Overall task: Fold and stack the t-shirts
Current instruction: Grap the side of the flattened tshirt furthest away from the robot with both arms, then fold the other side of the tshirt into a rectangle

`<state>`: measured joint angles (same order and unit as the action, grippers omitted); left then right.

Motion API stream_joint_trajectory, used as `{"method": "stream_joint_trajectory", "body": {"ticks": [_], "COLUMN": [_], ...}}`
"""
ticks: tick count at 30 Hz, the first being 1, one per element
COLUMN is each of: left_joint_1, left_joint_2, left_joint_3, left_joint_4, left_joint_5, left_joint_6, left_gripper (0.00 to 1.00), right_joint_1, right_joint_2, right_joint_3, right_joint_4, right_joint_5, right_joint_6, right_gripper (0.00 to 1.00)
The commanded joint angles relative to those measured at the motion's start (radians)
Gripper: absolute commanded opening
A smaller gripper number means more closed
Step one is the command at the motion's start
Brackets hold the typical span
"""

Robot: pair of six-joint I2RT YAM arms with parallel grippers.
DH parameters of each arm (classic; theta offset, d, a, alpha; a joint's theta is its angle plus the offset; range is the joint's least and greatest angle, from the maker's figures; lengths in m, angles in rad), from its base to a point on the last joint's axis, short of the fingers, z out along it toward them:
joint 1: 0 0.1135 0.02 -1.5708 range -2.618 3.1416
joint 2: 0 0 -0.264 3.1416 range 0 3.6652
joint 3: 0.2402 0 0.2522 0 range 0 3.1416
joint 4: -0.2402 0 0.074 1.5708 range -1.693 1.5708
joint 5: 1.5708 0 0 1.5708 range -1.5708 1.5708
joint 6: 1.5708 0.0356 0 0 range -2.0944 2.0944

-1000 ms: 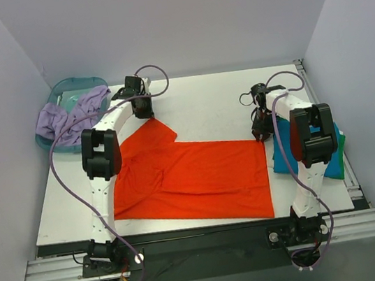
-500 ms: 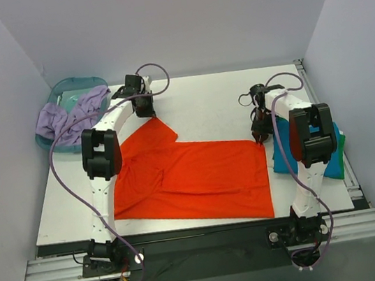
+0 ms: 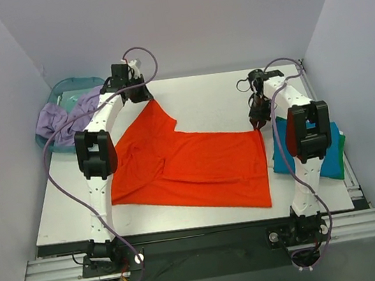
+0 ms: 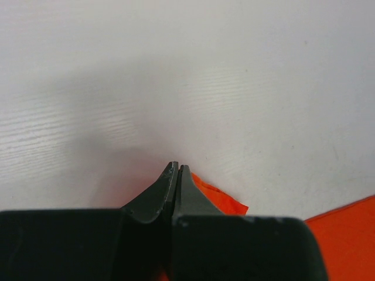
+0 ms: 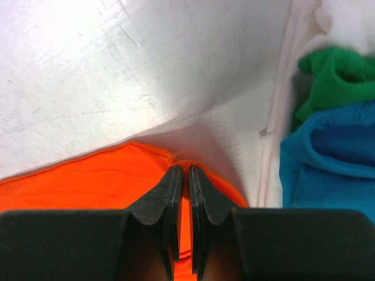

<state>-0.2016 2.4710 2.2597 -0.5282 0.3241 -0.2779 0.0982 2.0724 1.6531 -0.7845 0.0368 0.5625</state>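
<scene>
A bright orange-red t-shirt lies spread across the white table, its far edge raised at two corners. My left gripper is shut on the shirt's far left corner; cloth pokes out beside the closed fingers. My right gripper is shut on the far right corner, orange cloth pinched between its fingers. Folded teal-blue and green t-shirts lie stacked at the table's right edge, partly hidden behind the right arm; in the right wrist view teal-blue and green folds show at right.
A translucent teal basin sits off the table's far left corner with a lavender cloth draped over its rim. Purple cables loop along both arms. Grey walls close in on the left, back and right.
Both grippers closed on the shirt's far corners and moved away from me, lifting and pulling the far edge back; the shirt now sits farther back and more stretched.
</scene>
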Motion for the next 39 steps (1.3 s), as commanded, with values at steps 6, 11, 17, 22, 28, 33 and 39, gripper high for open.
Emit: {"method": "stream_joint_trajectory", "body": {"ticks": [6, 11, 17, 22, 28, 33, 39], "left_joint_1": [0.030, 0.033, 0.036, 0.036, 0.037, 0.037, 0.037], "left_joint_2": [-0.059, -0.226, -0.461, -0.654, -0.831, -0.949, -1.092], "left_joint_3": [0.032, -0.211, -0.535, -0.727, -0.926, -1.031, -1.147], "left_joint_4": [0.080, 0.111, 0.128, 0.125, 0.094, 0.046, 0.028], "left_joint_5": [0.108, 0.119, 0.093, 0.049, -0.002, -0.069, -0.146], "left_joint_6": [-0.014, 0.020, 0.051, 0.062, 0.065, 0.048, -0.015], "left_gripper": [0.00, 0.00, 0.00, 0.00, 0.00, 0.00, 0.00], "right_joint_1": [-0.014, -0.012, -0.011, -0.008, 0.009, 0.034, 0.049], "right_joint_2": [0.052, 0.015, -0.057, -0.115, -0.159, -0.210, -0.287], "right_joint_3": [0.154, 0.129, 0.016, -0.047, -0.117, -0.196, -0.302], "right_joint_4": [-0.098, -0.098, -0.093, -0.081, -0.078, -0.067, -0.056], "right_joint_5": [-0.029, -0.069, -0.069, -0.068, -0.080, -0.071, -0.069], "right_joint_6": [-0.058, -0.096, -0.183, -0.226, -0.245, -0.243, -0.237], "right_gripper": [0.00, 0.00, 0.00, 0.00, 0.00, 0.00, 0.00]}}
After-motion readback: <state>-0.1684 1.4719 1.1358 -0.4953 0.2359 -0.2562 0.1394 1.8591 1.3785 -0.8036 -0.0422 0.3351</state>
